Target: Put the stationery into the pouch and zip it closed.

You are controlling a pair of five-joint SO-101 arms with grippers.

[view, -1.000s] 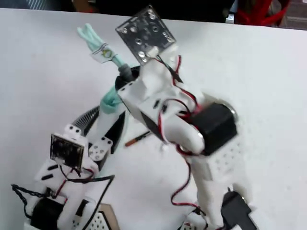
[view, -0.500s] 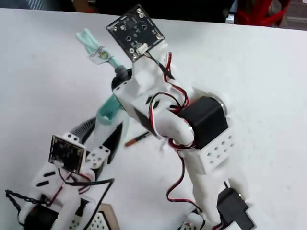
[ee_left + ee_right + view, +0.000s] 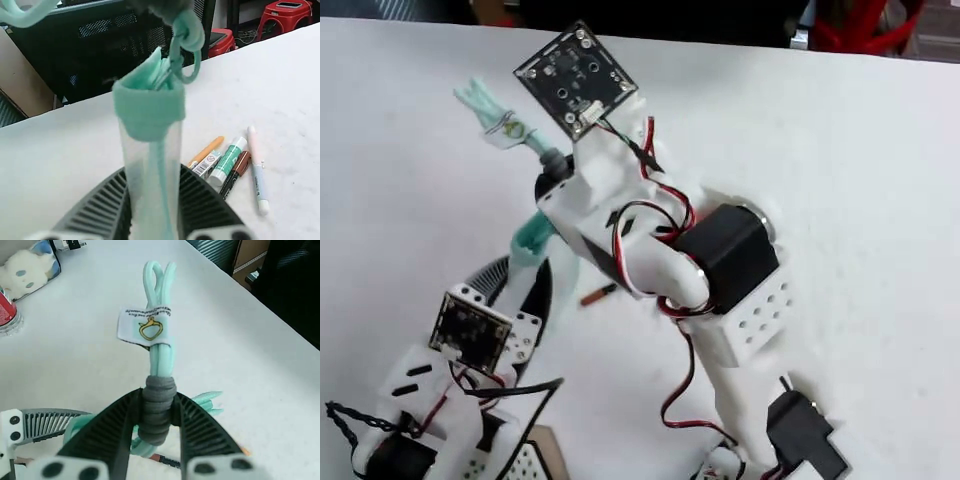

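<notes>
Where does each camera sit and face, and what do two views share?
High view: fixed overhead, looking down on table and both arms.
Left wrist view: on that wrist, looking past the left claw, shut on the pouch, toward pens.
Right wrist view: on that wrist, along the right claw, shut on a grey sleeve.
Shared: high and right wrist both show the tagged cord.
</notes>
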